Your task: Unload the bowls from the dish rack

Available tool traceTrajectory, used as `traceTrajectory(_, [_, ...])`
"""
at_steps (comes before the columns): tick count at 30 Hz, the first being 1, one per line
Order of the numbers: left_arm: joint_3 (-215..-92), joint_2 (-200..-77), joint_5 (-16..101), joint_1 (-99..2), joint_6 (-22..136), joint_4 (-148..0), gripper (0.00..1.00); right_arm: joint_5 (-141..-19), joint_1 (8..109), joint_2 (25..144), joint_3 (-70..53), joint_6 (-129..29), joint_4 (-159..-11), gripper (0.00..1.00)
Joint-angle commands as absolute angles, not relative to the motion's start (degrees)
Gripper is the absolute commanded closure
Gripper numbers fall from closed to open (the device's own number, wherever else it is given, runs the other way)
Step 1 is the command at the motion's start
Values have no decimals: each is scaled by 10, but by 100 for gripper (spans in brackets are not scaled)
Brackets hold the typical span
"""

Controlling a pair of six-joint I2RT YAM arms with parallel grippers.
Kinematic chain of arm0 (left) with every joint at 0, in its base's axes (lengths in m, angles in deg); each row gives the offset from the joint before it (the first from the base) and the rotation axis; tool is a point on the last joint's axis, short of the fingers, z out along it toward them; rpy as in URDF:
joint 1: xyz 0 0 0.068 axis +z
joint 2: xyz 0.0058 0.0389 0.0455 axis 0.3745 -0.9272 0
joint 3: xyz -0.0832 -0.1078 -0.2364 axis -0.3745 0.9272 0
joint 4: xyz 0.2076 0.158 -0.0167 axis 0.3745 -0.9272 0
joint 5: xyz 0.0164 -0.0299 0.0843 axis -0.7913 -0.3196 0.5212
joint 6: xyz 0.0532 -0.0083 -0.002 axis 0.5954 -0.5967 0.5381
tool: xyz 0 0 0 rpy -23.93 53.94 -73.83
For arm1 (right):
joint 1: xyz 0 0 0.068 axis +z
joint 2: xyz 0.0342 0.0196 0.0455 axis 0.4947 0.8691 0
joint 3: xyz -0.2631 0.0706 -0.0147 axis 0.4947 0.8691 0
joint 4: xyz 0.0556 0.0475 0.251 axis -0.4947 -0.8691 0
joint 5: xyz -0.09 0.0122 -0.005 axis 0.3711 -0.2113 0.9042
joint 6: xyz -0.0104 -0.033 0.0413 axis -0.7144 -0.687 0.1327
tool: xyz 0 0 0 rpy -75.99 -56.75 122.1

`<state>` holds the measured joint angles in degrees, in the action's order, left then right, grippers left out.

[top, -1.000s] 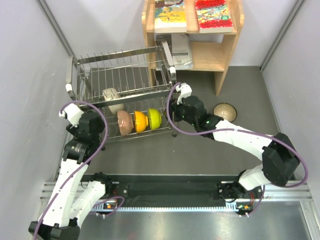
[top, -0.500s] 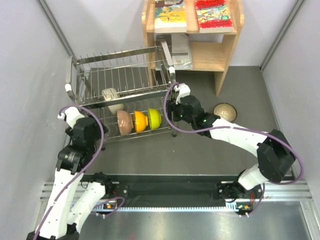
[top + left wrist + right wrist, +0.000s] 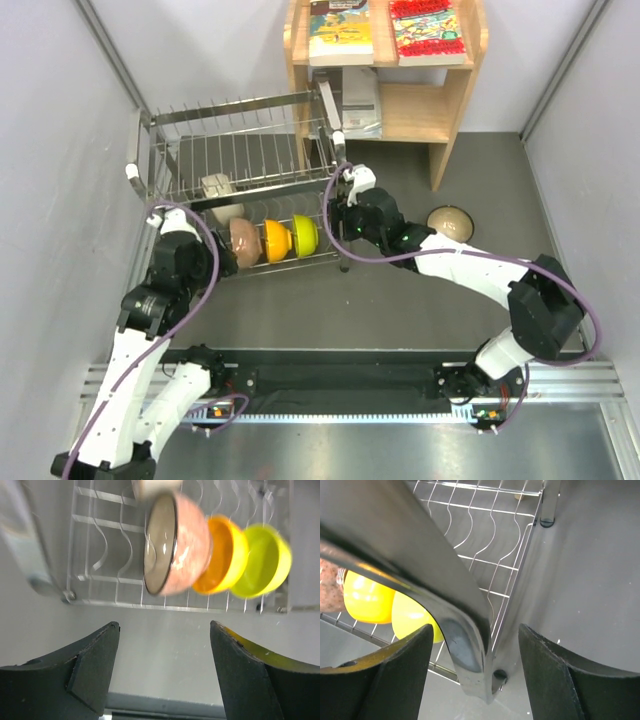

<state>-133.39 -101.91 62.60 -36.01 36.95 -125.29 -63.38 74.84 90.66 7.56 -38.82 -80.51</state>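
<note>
The steel wire dish rack point(image 3: 240, 165) stands at the back left. On its lower tier, on edge in a row, are the pinkish-brown bowl point(image 3: 243, 242), the orange bowl point(image 3: 274, 240) and the yellow-green bowl point(image 3: 305, 235). The cream-white bowl point(image 3: 222, 198) sits behind them. My left gripper point(image 3: 224, 262) is open and empty, just in front of the pinkish-brown bowl point(image 3: 185, 545); in its wrist view the fingers point(image 3: 100, 650) are apart, short of the rack. My right gripper point(image 3: 474, 630) is open around the rack's shiny end handle point(image 3: 455, 630), beside the yellow-green bowl point(image 3: 412, 620). No teal-blue bowl shows.
A tan-brown bowl point(image 3: 450, 222) stands upright on the floor at the right. A wooden bookshelf point(image 3: 385, 70) with books stands behind the rack's right end. Grey walls close in left and right. The arms' base rail point(image 3: 340, 385) runs along the near edge.
My left gripper has swung right, from the rack's left end to in front of the pinkish-brown bowl. The rack and my right gripper have shifted slightly left and back.
</note>
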Motion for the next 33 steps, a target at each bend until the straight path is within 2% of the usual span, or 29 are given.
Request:
traceTrajectory(1, [-1307, -1054, 587, -361, 375, -1219, 21, -651, 732, 931, 33, -389, -798, 31])
traceTrajectory(11, [-1293, -1116, 596, -361, 395, -1165, 20, -655, 717, 928, 36, -391, -803, 31])
traceTrajectory(16, [-1256, -1074, 615, -361, 379, -1137, 19, -672, 707, 922, 51, -385, -794, 31])
traceTrajectory(23, [-1145, -950, 633, -363, 217, -1069, 23, -682, 706, 903, 60, -383, -791, 31])
traceTrajectory(27, [-1108, -890, 680, -363, 217, -1037, 24, -684, 704, 899, 59, -392, -797, 31])
traceTrajectory(33, [-1092, -912, 708, -363, 275, -954, 23, -690, 700, 891, 59, -395, -804, 31])
